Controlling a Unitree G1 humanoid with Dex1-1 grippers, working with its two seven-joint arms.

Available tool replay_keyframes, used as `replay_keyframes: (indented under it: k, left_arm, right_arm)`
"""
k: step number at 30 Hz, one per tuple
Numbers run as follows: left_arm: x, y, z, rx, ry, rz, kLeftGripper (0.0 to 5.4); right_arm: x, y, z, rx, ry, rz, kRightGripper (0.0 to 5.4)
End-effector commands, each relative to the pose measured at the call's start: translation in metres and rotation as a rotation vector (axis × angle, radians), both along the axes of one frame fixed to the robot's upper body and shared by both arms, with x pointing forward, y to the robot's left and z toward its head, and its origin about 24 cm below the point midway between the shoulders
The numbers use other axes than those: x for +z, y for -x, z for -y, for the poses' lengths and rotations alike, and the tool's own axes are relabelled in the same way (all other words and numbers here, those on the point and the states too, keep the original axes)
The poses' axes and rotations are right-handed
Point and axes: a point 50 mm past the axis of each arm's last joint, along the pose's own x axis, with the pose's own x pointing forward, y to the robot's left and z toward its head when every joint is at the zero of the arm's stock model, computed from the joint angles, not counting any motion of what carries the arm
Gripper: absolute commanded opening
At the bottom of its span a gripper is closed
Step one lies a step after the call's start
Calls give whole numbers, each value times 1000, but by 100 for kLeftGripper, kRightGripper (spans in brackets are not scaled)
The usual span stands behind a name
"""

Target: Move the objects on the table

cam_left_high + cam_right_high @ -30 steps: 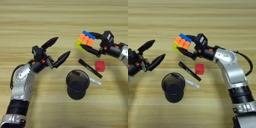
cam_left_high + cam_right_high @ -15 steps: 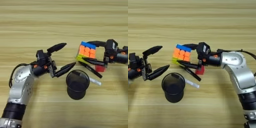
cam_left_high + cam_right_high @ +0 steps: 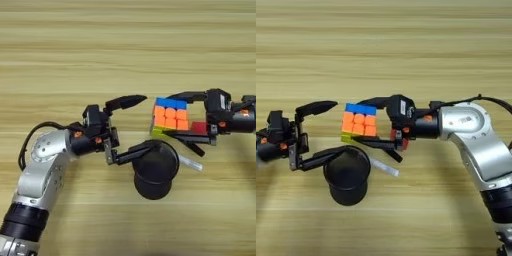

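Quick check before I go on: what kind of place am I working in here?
Probably a lab or test bench, not a home: a bare wooden table with only small practice props, a puzzle cube held by the right gripper, and a black mesh cup near the left gripper.

Mesh cup (image 3: 156,169) and puzzle cube (image 3: 170,117) (nearly touching) block the middle.

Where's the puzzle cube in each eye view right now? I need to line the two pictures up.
Left eye view: the puzzle cube sits right of centre, held in the right gripper.
Right eye view: the puzzle cube sits left of centre.
Shared landmark: the black mesh cup lies just below the cube in both views.
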Motion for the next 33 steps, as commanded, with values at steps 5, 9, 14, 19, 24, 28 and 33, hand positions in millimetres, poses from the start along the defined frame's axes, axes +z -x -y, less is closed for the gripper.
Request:
replay_keyframes:
  k: [5, 9, 14, 19, 24, 28, 33]
  left_arm:
    - [4, -2, 6, -47, -54, 19, 540]
    - [4, -3, 7, -46, -53, 20, 540]
    - [4, -3, 8, -49, -52, 21, 517]
    - [4, -2, 9, -55, -47, 20, 468]
    - [3, -2, 8, -53, -47, 18, 424]
    - [3, -3, 8, -51, -47, 17, 382]
    - [3, -3, 8, -51, -46, 18, 346]
  right_arm:
    - [5, 10, -6, 59, 46, 23, 339]
    - [5, 12, -7, 69, 51, 24, 339]
    - [5, 14, -7, 72, 55, 24, 339]
    - [3, 14, -7, 71, 58, 20, 339]
    - [3, 14, -7, 71, 58, 18, 339]
    - [3, 14, -7, 71, 59, 16, 339]
    - [2, 13, -6, 70, 60, 14, 339]
